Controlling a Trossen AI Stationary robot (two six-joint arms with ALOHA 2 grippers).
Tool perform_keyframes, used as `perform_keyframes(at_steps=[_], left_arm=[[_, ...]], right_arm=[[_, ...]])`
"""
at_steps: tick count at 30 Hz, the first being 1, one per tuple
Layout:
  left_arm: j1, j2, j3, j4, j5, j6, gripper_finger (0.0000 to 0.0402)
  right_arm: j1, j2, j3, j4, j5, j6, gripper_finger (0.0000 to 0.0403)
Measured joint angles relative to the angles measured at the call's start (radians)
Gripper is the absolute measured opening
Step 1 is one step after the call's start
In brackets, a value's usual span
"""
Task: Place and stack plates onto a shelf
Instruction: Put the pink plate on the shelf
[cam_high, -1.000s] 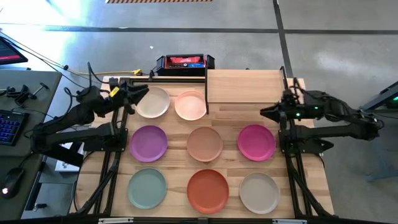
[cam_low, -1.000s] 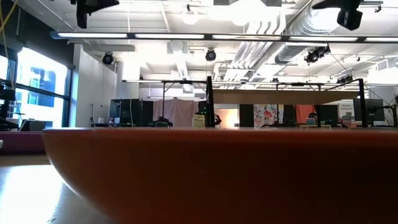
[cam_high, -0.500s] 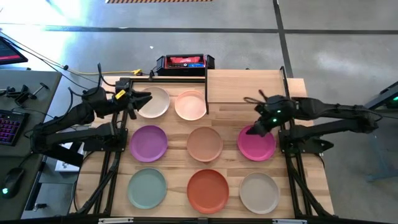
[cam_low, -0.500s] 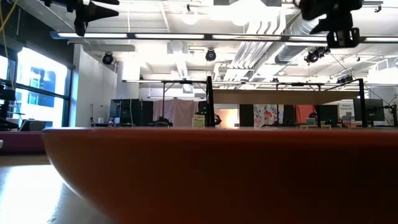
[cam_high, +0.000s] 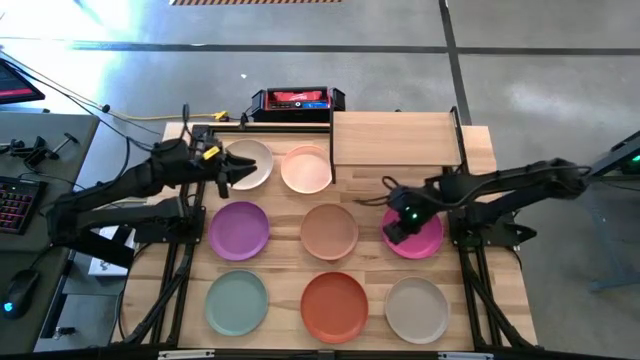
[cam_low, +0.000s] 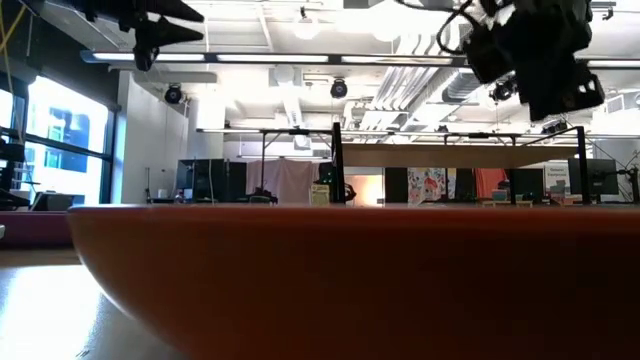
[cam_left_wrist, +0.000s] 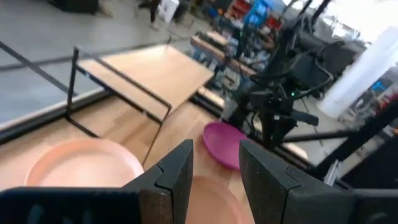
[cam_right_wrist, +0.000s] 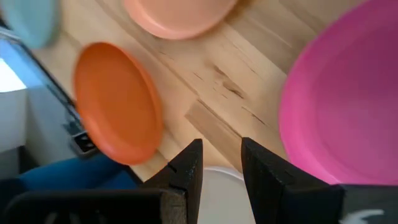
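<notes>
Wood makes up the big table (cam_high: 500, 300), with grey floor all around it. At its back stands the shelf (cam_high: 395, 138), a raised board on thin black legs, with nothing on it.

Eight plates lie flat on the table, none on the shelf. Just left of the shelf are the pink plate (cam_high: 306, 168) and then the cream plate (cam_high: 248, 164). In front of the shelf sit the purple plate (cam_high: 239, 230), the tan plate (cam_high: 329, 231) and the magenta plate (cam_high: 420, 236). Farthest from the shelf are the mint plate (cam_high: 237, 303), the orange plate (cam_high: 334, 306) and the grey plate (cam_high: 417, 309).

Left tool (cam_high: 228, 170) hangs over the cream plate, fingers spread with a small gap, holding nothing. Right tool (cam_high: 396, 226) hangs over the magenta plate's left edge, fingers a little apart, holding nothing.
</notes>
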Motion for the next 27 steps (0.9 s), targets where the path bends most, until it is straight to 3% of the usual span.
perform_keyframes(at_steps=[6,11,17,27], left_arm=[[0.000,0.053,0.000,0.000,0.000,0.009,0.0117],[0.000,0.075,0.000,0.000,0.026,0.008,0.0117],[0.000,0.077,0.000,-0.008,0.044,0.008,0.0117],[0.000,0.077,0.000,-0.011,0.044,0.007,0.0117]], right_arm=[[0.050,0.108,0.000,-0.001,0.000,-0.004,0.0096],[0.078,0.177,0.000,-0.001,0.005,-0.004,0.0126],[0.093,0.246,0.000,0.001,0.124,-0.019,0.0160],[0.096,0.366,0.000,0.003,0.135,-0.052,0.0153]])
